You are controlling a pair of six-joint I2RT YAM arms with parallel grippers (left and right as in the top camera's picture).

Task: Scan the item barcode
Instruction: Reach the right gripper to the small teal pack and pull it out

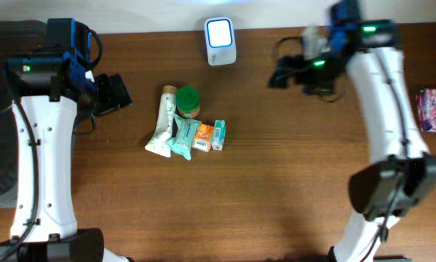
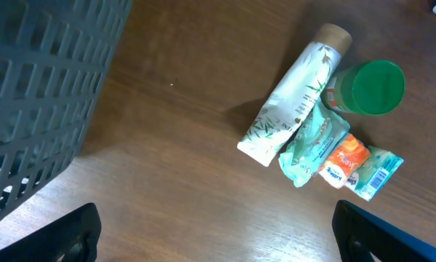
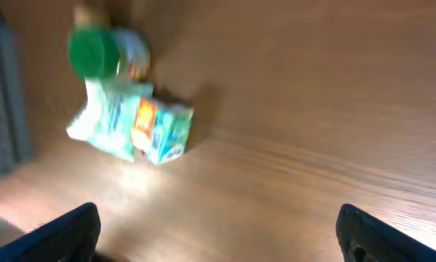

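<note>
Heaped on the surface (image 1: 276, 189) near the scanner (image 1: 220, 40), likely for a short carry: tube (image 1: 163, 124), green-lidded jar (image 1: 188, 102), pouch (image 1: 180, 138), small box (image 1: 218, 135); none lifted yet; left jaws and right jaws spread wide, empty, left parked, right moving.
</note>
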